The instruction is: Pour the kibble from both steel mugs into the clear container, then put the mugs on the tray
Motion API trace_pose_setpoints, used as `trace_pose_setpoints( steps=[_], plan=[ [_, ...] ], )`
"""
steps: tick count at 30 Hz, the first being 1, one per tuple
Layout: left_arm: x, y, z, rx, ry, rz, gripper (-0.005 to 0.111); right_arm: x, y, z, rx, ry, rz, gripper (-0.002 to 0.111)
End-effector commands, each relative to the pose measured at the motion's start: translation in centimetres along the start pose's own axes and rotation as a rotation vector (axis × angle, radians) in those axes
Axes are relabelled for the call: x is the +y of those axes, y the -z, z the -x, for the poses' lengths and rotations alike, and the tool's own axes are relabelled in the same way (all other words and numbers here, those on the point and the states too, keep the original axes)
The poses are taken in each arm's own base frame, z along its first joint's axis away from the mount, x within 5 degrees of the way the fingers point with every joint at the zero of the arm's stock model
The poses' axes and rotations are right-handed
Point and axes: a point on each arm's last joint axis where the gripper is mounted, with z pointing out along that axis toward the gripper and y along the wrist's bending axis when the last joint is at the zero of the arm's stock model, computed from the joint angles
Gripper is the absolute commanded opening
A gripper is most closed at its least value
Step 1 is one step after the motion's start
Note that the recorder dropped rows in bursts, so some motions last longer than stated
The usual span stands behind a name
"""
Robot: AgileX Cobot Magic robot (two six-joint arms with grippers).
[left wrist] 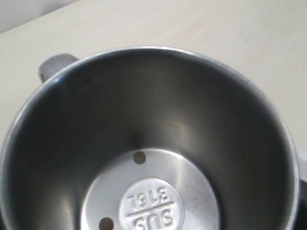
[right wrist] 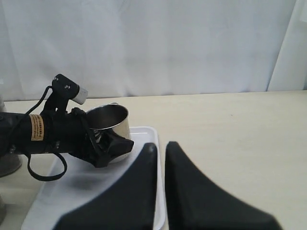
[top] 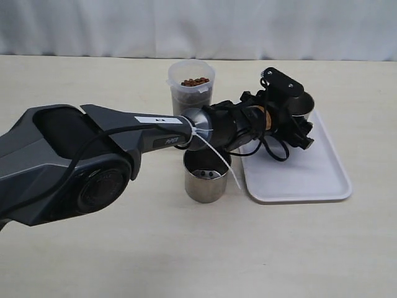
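My left arm reaches rightward across the bench. Beyond it stands the clear container with kibble inside. Nearer, one steel mug stands almost empty. The left hand, spread wide, clasps the other steel mug at the tray's far end. My right hand, closed and empty, is back from the tray's near side.

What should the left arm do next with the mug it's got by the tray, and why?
Probably lower the held mug flat onto the tray, then open the left end effector. That mug is already over the tray's far end and looks nearly empty, while the other mug stands on the table beside the tray.
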Motion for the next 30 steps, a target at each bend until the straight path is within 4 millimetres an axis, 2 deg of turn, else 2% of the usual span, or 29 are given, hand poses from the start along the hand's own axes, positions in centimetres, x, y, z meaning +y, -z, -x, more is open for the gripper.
trace_pose_setpoints(
  steps=[1,3,5,11,18,21,23,26,28,29,30],
  plan=[
    [0.2,0.1,0.1,0.03,0.016,0.013,0.067,0.0,0.0,0.0,-0.004,0.001,-0.003,0.005],
    [0.2,0.1,0.0,0.043,0.016,0.017,0.088,0.0,0.0,0.0,-0.004,0.001,-0.003,0.005],
    [0.3,0.2,0.1,0.053,0.018,0.021,0.095,0.0,0.0,0.0,-0.004,0.001,-0.003,0.005],
    [0.7,1.8,2.4,0.107,0.01,0.054,0.096,0.0,0.0,0.0,-0.004,0.001,-0.003,0.005],
    [0.0,5.5,7.6,0.145,0.006,0.085,0.096,0.0,0.0,0.0,-0.004,0.001,-0.003,0.005],
    [0.0,9.0,11.3,0.176,-0.014,0.121,0.096,0.0,0.0,0.0,-0.004,0.001,-0.003,0.005],
    [0.4,12.1,13.9,0.2,-0.05,0.157,0.096,0.0,0.0,0.0,-0.004,0.001,-0.003,0.005],
    [1.0,17.8,17.6,0.275,-0.157,0.191,0.096,0.0,0.0,0.0,-0.004,0.001,-0.003,0.005],
    [1.4,21.7,19.1,0.303,-0.175,0.199,0.096,0.0,0.0,0.0,-0.004,0.001,-0.003,0.005],
    [1.4,22.5,19.1,0.306,-0.185,0.187,0.096,0.0,0.0,0.0,-0.004,0.001,-0.003,0.005],
    [1.3,24.1,19.6,0.278,-0.2,0.177,0.096,0.0,0.0,0.0,-0.004,0.001,-0.003,0.005]
  ],
)
